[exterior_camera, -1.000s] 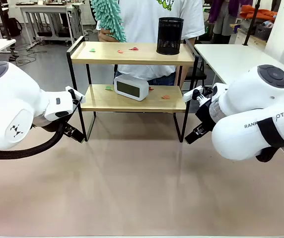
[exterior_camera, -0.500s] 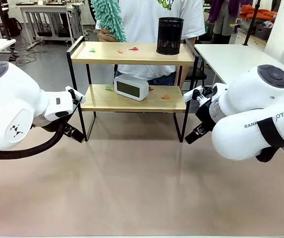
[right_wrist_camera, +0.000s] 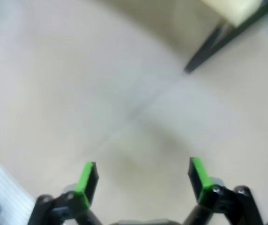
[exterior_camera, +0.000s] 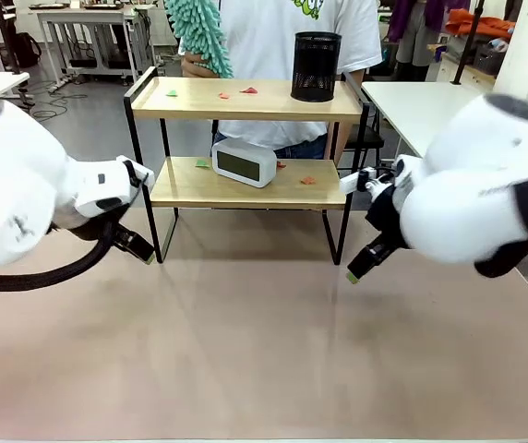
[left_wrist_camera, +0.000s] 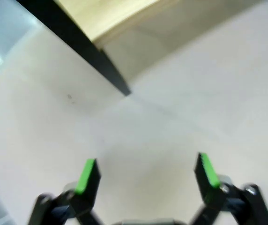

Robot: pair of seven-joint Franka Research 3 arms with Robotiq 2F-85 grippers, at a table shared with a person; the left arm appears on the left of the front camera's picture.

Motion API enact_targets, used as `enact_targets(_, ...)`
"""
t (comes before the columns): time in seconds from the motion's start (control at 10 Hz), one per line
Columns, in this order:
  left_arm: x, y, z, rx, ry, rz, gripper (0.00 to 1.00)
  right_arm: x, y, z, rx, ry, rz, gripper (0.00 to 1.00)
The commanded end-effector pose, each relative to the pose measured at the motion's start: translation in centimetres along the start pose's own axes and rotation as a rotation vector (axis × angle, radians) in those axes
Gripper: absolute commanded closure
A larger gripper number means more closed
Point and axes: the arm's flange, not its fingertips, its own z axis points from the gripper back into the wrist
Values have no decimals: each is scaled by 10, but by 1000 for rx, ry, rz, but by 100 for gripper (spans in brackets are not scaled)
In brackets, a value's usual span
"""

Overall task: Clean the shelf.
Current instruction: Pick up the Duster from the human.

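Across the table, between my arms, stands the small two-tier shelf of light wooden boards in a thin black metal frame. My left pincer and right pincer gape wide, empty, each near a front leg. It looks stiff, light, perhaps tippy; I'd grasp the thin frame bars, not the boards.

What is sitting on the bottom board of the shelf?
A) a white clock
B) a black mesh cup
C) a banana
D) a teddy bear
A: the white clock rests on the lower board of the shelf, while the black mesh cup stands on the top board.
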Motion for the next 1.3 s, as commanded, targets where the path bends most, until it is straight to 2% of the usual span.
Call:
enact_targets(0.0, -33, 34, 102, -202, -7, 102, 0, -45, -36, 127, 226, -10, -342, 0)
enact_targets(0.1, -59, 52, 132, -287, -61, 131, 0, -92, -58, 161, 458, -119, -382, 0)
enact_targets(0.2, -88, 80, 161, -432, -173, 209, 0, -140, -89, 185, 640, -231, -485, 0)
enact_targets(0.3, -124, 117, 179, -430, -273, 371, 0, -189, -127, 203, 807, -399, -632, 0)
enact_targets(0.4, -171, 164, 179, -489, -365, 522, 0, -248, -168, 215, 937, -584, -751, 0)
enact_targets(0.5, -221, 203, 169, -591, -464, 679, 0, -296, -201, 216, 1004, -771, -899, 0)
enact_targets(0.6, -271, 232, 146, -686, -602, 852, 0, -335, -227, 205, 1004, -905, -1066, 0)
enact_targets(0.7, -307, 248, 119, -747, -652, 1013, 0, -363, -240, 185, 919, -1003, -1226, 0)
enact_targets(0.8, -319, 244, 97, -739, -668, 1105, 0, -367, -239, 169, 849, -1044, -1259, 0)
enact_targets(0.9, -304, 237, 173, -608, -503, 848, 0, -384, -204, 210, 824, -532, -871, 0)
enact_targets(1.2, -304, 237, 173, -608, -503, 848, 0, -384, -204, 210, 824, -532, -871, 0)
